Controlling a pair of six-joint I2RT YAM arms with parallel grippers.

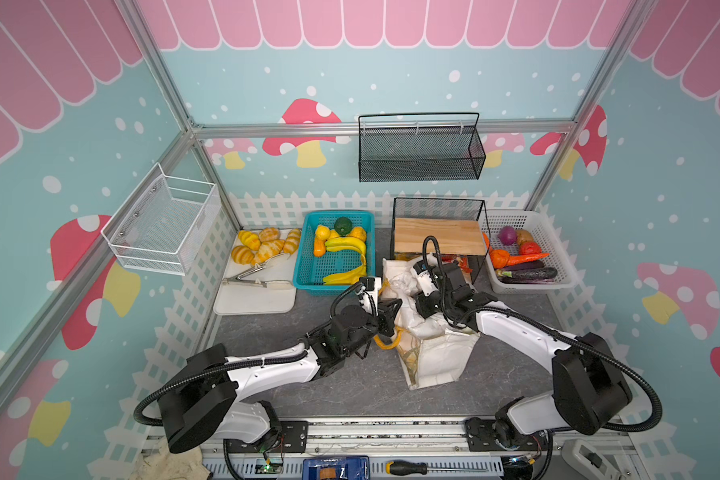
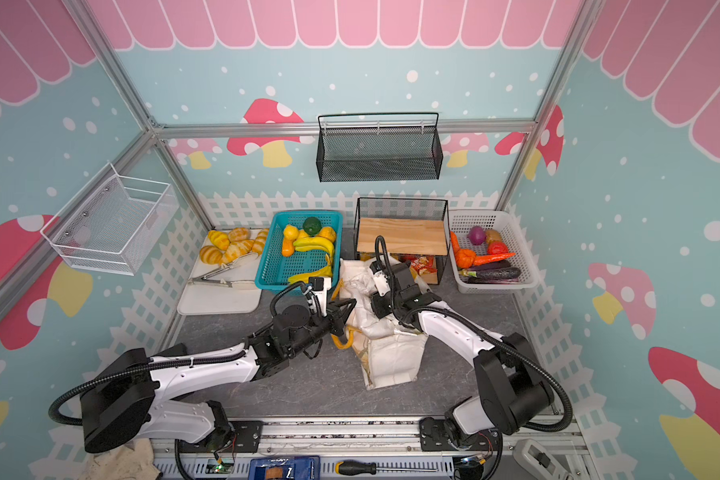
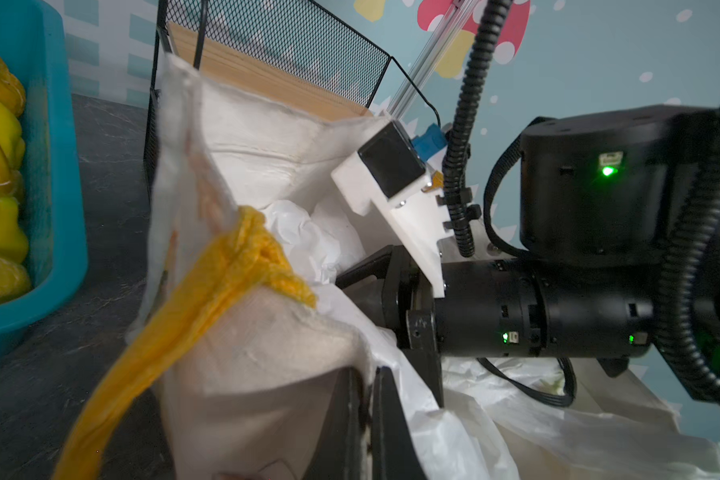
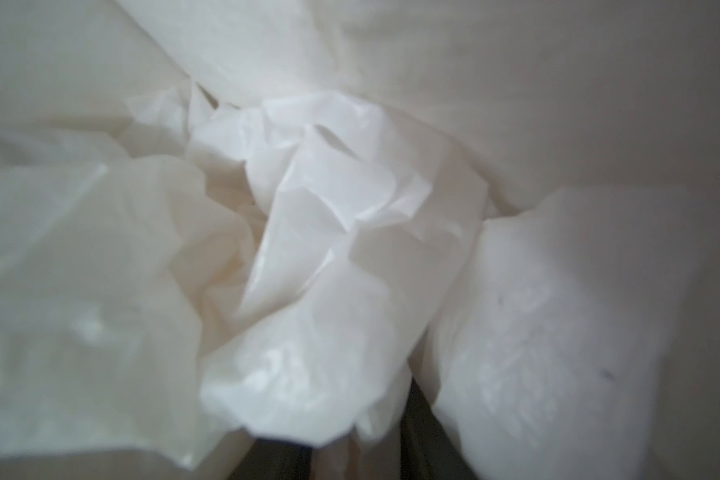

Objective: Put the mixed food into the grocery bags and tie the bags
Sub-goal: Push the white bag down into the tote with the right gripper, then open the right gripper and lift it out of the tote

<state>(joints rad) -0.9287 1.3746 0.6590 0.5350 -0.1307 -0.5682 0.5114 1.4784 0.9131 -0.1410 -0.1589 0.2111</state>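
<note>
– At the mouth of the canvas tote (image 1: 437, 357), what are your grippers doing?

– My left gripper (image 3: 368, 399) is pressed together on the tote's rim, just beside the mustard handle (image 3: 208, 299), and it holds that wall up. My right gripper (image 1: 424, 306) reaches down inside the tote. Cloth hides its fingers, and the right wrist view shows only crumpled film, so though they stand partly open, I cannot tell whether they have anything.

– What is that film?

– It's the white plastic bag (image 4: 329, 249), bunched up inside the tote and spilling over the near rim.

– Which step are you on, then?

– I'd say I'm getting the bags ready, not loading them. I can see no food in either bag. The bananas (image 1: 346, 245) and oranges (image 1: 360, 233) lie in the teal basket (image 1: 308, 274), just behind my left wrist. The tote sprawls on the table (image 1: 350, 382) between the arms.

– What does the next move need?

– I need a sure pinch on the film alone, not the canvas. Then I'd draw it upward while my left holds the rim steady. The film is thin, so I expect it to slip or drag the tote along.
</note>
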